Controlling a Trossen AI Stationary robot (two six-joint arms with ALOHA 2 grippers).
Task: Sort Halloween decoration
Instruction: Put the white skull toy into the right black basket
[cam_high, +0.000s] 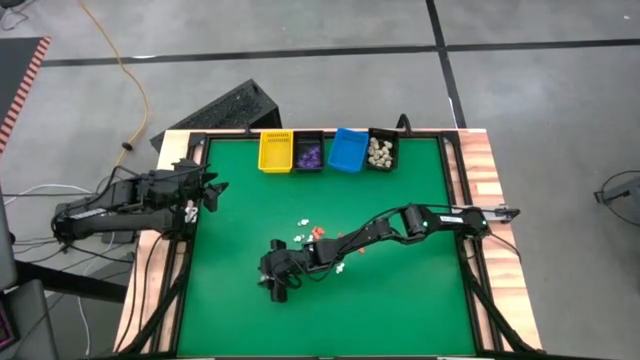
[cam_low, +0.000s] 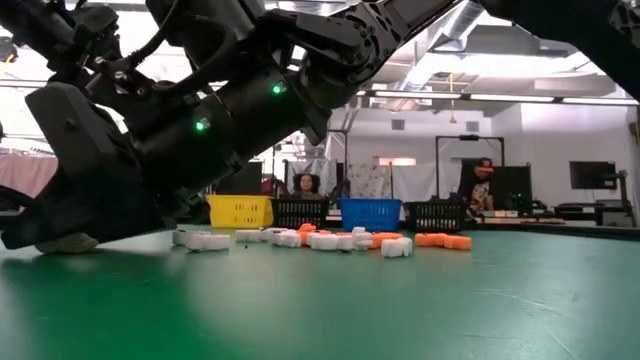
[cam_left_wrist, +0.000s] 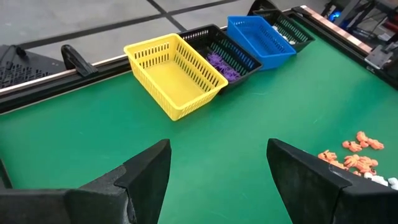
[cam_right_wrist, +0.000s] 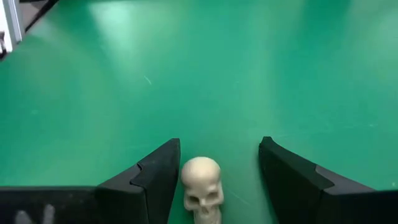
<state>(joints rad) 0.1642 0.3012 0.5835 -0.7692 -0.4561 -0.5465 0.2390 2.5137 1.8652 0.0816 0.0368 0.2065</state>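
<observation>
The Halloween decoration is small white and orange pieces (cam_high: 318, 238) scattered mid-table, seen in a row (cam_low: 330, 240) in the low view. One cream skull (cam_right_wrist: 202, 185) lies on the green mat. My right gripper (cam_right_wrist: 217, 146) is low over it, open, one finger on each side of it. This gripper (cam_high: 272, 288) is left of the pile, toward the near edge. My left gripper (cam_left_wrist: 217, 149) waits open at the table's left edge (cam_high: 212, 190), holding nothing. My right gripper slants down over the skull, which lies on the mat close beside one finger (cam_right_wrist: 163, 171). I cannot tell whether that finger touches the skull's side (cam_right_wrist: 186, 180). The other finger stands clear of it.
Along the far edge stand a yellow bin (cam_high: 275, 150), a black bin with purple pieces (cam_high: 307, 153), a blue bin (cam_high: 347, 148) and a black bin with cream pieces (cam_high: 381, 151). A raised frame (cam_high: 455, 200) borders the green mat. Orange pieces (cam_left_wrist: 356, 157) show in the left wrist view.
</observation>
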